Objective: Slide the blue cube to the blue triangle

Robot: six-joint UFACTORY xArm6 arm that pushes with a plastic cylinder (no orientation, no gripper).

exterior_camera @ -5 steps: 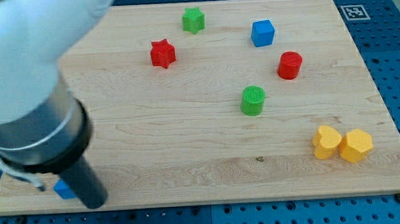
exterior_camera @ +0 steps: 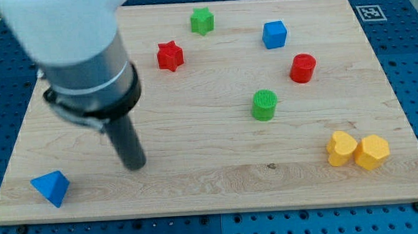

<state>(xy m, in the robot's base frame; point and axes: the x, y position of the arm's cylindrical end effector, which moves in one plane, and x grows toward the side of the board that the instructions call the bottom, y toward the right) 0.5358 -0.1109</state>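
The blue cube [exterior_camera: 275, 34] sits near the view's top, right of centre. The blue triangle [exterior_camera: 51, 187] lies at the view's bottom left corner of the board. My tip [exterior_camera: 135, 164] rests on the board to the right of and a little above the blue triangle, well apart from it. The tip is far to the lower left of the blue cube.
A green star [exterior_camera: 202, 20] and a red star [exterior_camera: 169, 55] lie near the view's top. A red cylinder [exterior_camera: 302, 68] and a green cylinder [exterior_camera: 264, 105] lie below the cube. A yellow heart [exterior_camera: 341, 149] and a yellow hexagon [exterior_camera: 371, 151] sit at the bottom right.
My tip has moved up and to the right, away from the blue triangle, which now shows in full. The triangle has moved a little to the left; no other block has moved.
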